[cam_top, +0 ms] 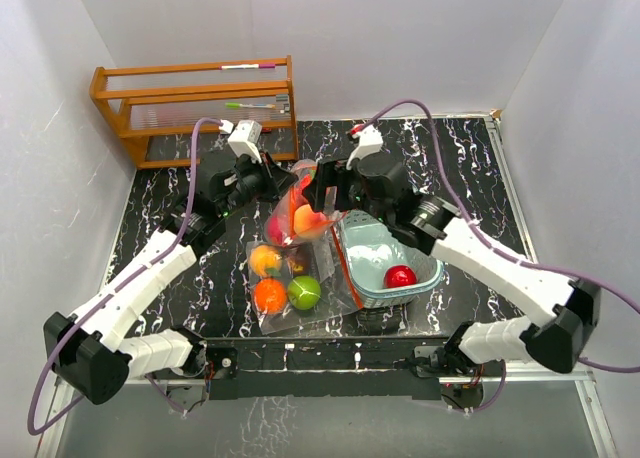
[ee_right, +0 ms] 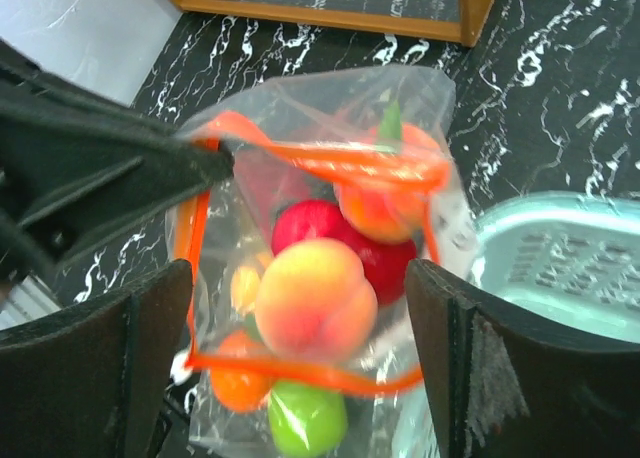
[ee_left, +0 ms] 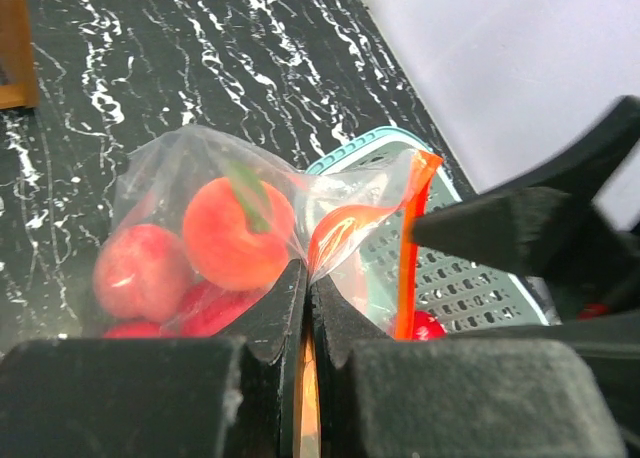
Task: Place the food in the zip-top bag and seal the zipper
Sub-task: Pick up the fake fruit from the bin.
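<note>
The clear zip-top bag point(cam_top: 331, 284) with an orange zipper point(ee_right: 300, 368) stands in the middle of the table, its mouth lifted and held wide. My left gripper point(ee_left: 307, 278) is shut on the bag's top edge. Over the mouth my right gripper point(ee_right: 300, 313) is open; a peach-coloured fruit point(ee_right: 315, 296) lies in the bag beyond its fingers, touching neither. Red point(ee_right: 320, 228), orange point(ee_right: 240, 383) and green point(ee_right: 305, 418) fruits fill the bag below. In the top view my left gripper point(cam_top: 285, 183) and right gripper point(cam_top: 316, 194) meet at the bag's top. One red fruit point(cam_top: 400, 276) lies in the basket.
The pale-blue slatted basket point(cam_top: 362, 246) stands right of the bag, touching it. A wooden rack point(cam_top: 195, 108) holding pens stands at the back left. White walls close the table on three sides.
</note>
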Robot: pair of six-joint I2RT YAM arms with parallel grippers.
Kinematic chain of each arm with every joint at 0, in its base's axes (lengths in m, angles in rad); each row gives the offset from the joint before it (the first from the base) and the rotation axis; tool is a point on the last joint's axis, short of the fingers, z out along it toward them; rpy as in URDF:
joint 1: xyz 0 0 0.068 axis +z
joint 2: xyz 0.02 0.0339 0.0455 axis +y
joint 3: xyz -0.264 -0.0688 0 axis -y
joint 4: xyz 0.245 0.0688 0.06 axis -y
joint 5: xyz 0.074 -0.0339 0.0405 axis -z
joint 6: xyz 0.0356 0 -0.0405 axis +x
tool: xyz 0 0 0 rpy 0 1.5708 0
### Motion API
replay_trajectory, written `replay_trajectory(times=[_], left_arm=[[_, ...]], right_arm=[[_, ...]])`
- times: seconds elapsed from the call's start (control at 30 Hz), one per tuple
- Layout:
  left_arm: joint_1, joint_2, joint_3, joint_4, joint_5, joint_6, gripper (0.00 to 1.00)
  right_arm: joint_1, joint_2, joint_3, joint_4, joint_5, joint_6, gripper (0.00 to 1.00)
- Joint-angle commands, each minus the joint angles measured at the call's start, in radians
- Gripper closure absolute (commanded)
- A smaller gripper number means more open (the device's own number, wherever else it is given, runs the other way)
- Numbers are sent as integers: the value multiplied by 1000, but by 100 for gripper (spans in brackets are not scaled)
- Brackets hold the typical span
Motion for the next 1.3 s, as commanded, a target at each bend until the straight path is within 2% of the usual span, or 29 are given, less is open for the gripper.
replay_trajectory(times=[0.0,0.07,0.2,0.27,0.4,0.6,0.97,1.27], left_arm=[[0,-60,24,-26,-66,71,100],[0,-70,13,-33,-83,87,100],[0,-78,0,-41,-106,114,100],[0,-80,-11,-37,-116,121,100],[0,-82,-27,-23,-114,121,100],[0,-79,-38,-11,-111,131,100],[0,-80,-59,-3,-112,137,100],[0,-84,-78,8,-103,134,100]], right_arm=[[5,-148,55,-187,44,-7,6],[4,-177,53,-307,89,12,2],[2,-169,44,-579,144,70,2],[1,-167,-1,-653,156,116,2],[-8,-207,-116,-660,126,174,1],[-17,-206,-139,-738,127,220,0],[-29,-74,-188,-878,112,276,0],[-72,46,-215,-844,112,240,0]])
